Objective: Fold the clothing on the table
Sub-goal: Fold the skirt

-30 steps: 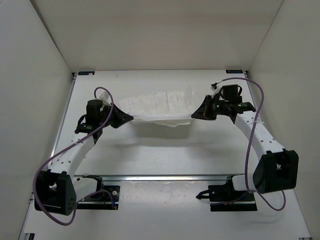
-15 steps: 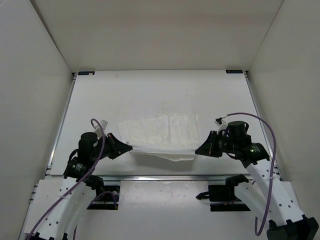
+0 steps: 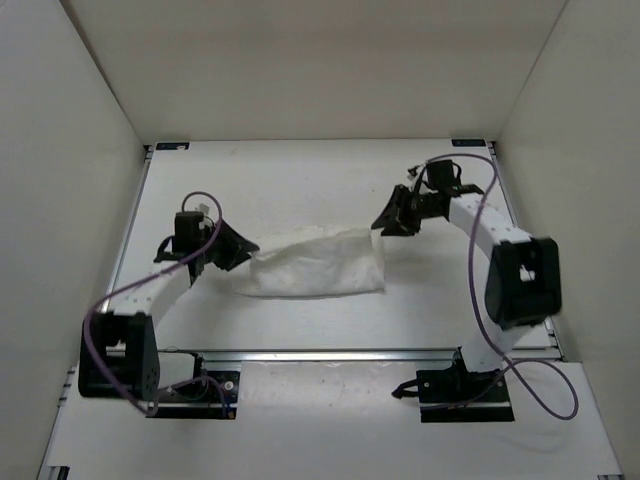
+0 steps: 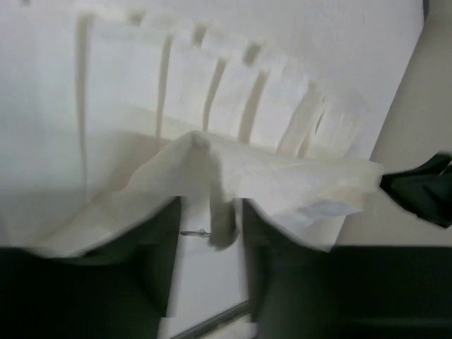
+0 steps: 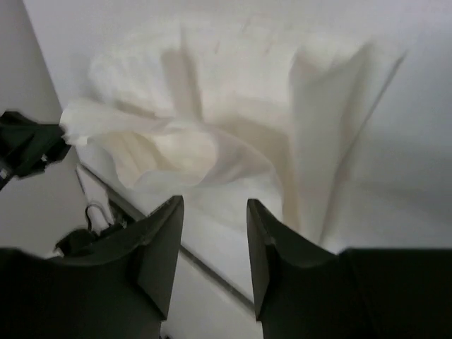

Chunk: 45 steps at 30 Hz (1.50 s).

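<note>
Since left claw (image 3: 248, 250) and right claw (image 3: 381, 222) sit parted, empty, the cloth (image 3: 318, 266) looks folded once; next, regrip an edge.

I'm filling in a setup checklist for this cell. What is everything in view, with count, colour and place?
clothing: one, white, middle of the table, left end draped over the left gripper's fingertips
table: one, white, metal-railed
corner brackets: two, dark, table's far corners
enclosure walls: three, white, left, right and far sides
cables: two, purple, looping along the arms
base mounts: two, black, near edge
arms: two, white and black, either side of the clothing
left gripper: one, black, open
right gripper: one, black, open, nothing between its fingers
</note>
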Available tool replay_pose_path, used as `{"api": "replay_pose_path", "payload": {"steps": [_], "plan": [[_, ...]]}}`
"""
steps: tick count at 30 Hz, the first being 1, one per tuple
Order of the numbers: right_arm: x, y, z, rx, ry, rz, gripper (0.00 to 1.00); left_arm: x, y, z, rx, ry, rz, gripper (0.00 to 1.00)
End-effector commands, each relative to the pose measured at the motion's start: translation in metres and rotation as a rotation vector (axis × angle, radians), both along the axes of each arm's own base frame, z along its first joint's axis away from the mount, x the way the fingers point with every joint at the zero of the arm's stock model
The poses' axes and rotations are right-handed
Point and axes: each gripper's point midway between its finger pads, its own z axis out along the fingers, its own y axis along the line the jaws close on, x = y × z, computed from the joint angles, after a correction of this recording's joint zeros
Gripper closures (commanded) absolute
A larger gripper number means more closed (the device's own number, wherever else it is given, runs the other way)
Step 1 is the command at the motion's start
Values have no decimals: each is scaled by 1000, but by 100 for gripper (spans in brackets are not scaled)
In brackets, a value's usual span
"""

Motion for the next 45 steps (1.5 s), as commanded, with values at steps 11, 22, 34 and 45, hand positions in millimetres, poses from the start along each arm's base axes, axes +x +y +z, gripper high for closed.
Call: {"api": "replay_pose_path", "payload": {"steps": [11, 22, 34, 45], "plan": [[31, -38, -26, -175, -165, -68, 29, 51, 11, 34, 20, -141, -33, 20], [-49, 3, -81, -67, -70, 31, 23, -44, 39, -40, 220, 5, 16, 20], [-42, 32, -104, 2, 5, 91, 93, -69, 65, -82, 328, 112, 83, 13], [-34, 6, -89, -47, -42, 47, 100, -65, 68, -99, 348, 110, 144, 16]]}}
